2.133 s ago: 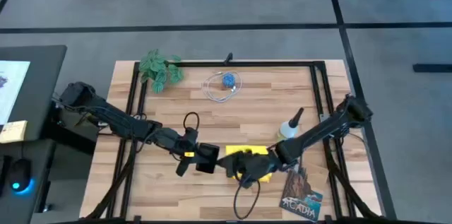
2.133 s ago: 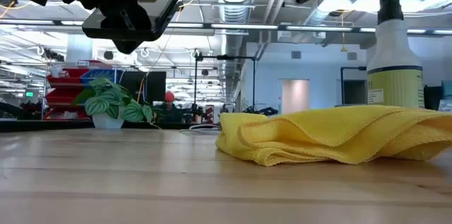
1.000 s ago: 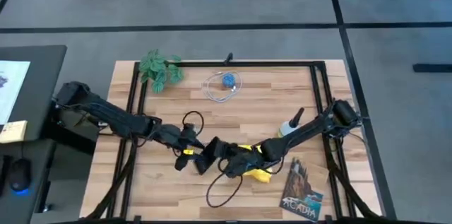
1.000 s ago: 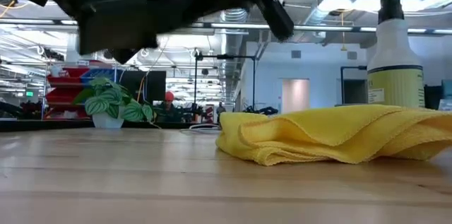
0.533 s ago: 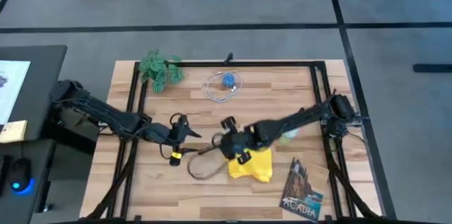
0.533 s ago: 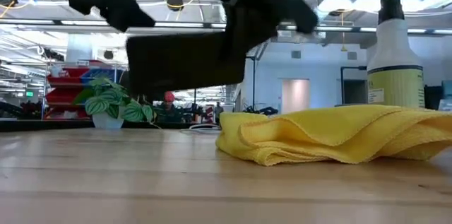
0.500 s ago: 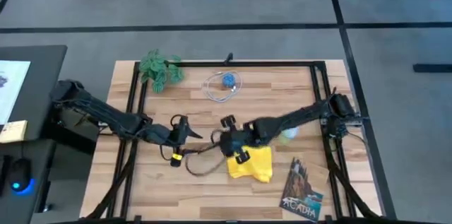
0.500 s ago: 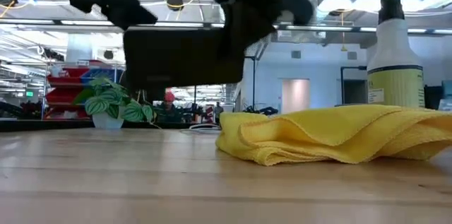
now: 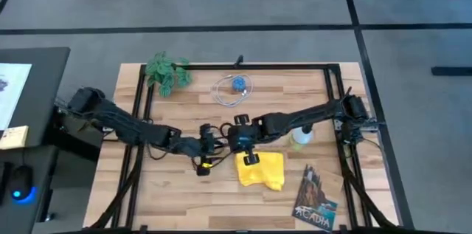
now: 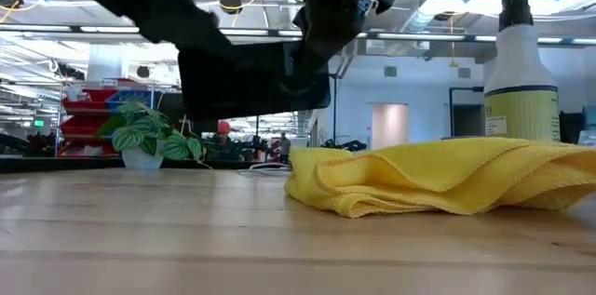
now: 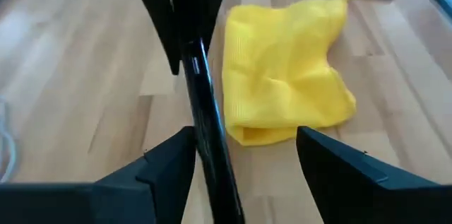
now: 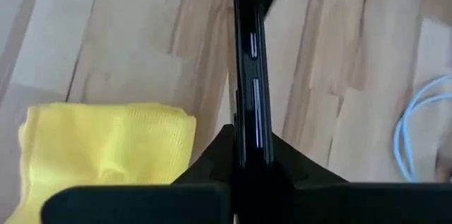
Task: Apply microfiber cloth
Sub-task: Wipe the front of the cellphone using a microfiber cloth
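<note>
Wooden worktop [image 9: 184,190], open workshop behind: phone handover above the microfiber cloth [image 9: 261,170].
Right tool [image 12: 246,155] pinches smartphone [image 10: 251,81] edgewise, clear for wiping; left tool [image 11: 244,155] spread around it, beside the cloth.

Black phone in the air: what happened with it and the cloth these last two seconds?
The right claw left the yellow cloth, swung toward the left arm and gripped the phone; the left claw opened around it. Cloth, bottle and booklet stayed put.
</note>
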You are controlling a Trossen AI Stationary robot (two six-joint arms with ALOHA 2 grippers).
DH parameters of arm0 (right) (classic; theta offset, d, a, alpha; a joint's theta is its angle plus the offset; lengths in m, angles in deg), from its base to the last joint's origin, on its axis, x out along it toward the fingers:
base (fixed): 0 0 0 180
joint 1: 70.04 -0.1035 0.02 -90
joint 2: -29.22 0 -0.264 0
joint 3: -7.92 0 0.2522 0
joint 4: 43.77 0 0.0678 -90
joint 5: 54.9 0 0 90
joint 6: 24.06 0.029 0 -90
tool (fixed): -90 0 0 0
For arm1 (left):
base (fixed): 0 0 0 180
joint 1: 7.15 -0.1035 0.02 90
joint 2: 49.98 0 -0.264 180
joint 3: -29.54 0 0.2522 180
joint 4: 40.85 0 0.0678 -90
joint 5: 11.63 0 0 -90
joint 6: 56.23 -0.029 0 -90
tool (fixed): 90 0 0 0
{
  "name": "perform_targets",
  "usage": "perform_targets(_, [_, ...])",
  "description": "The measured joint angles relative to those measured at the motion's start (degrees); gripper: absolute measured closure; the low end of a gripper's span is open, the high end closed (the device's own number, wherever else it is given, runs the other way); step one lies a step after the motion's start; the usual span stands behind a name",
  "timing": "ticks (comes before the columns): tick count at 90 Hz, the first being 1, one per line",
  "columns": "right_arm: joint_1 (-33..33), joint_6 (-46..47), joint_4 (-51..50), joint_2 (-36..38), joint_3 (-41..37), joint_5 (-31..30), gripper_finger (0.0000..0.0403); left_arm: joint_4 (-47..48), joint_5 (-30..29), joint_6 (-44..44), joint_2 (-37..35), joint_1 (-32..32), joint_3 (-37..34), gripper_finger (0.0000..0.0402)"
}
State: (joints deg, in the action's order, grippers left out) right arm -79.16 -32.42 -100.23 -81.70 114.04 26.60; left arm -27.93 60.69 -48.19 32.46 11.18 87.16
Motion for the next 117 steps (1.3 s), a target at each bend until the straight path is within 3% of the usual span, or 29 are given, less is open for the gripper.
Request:
perform_targets(20, [-0.7, 1.4, -1.5, -0.4, 0.0, 1.0, 0.0386, 12.1, 2.4, -1.2, 9.2, -2.8, 11.3, 0.018])
perform_targets(32, [-1.0, 3.0, -3.7, -0.4, -0.2, 0.7, 0.0386, 15.7, 2.1, -2.5, 9.7, -2.3, 12.9, 0.0205])
perform_targets(56, [-1.7, 2.7, -3.4, -1.7, -0.2, 0.2, 0.0386, 18.6, 2.9, -2.8, 9.4, -2.3, 13.9, 0.0312])
perform_targets(71, [-2.0, 4.0, -3.1, -1.7, -0.2, 0.0, 0.0383, 20.9, 0.2, -1.1, 9.3, -2.2, 14.1, 0.0385])
perform_targets(80, [-2.3, 2.3, -2.6, -1.7, -0.2, -0.1, 0.0345, 22.6, -1.3, -0.1, 9.3, -2.2, 14.2, 0.0393])
perform_targets(103, [-2.9, 5.3, -11.0, -1.1, 1.9, -1.4, 0.0181, 23.5, -2.4, 2.8, 9.1, -1.0, 13.1, 0.0398])
perform_targets(117, [-4.6, 8.5, -14.8, -0.3, 2.0, -4.2, 0.0153, 20.3, -5.2, 8.1, 6.3, 0.0, 7.3, 0.0399])
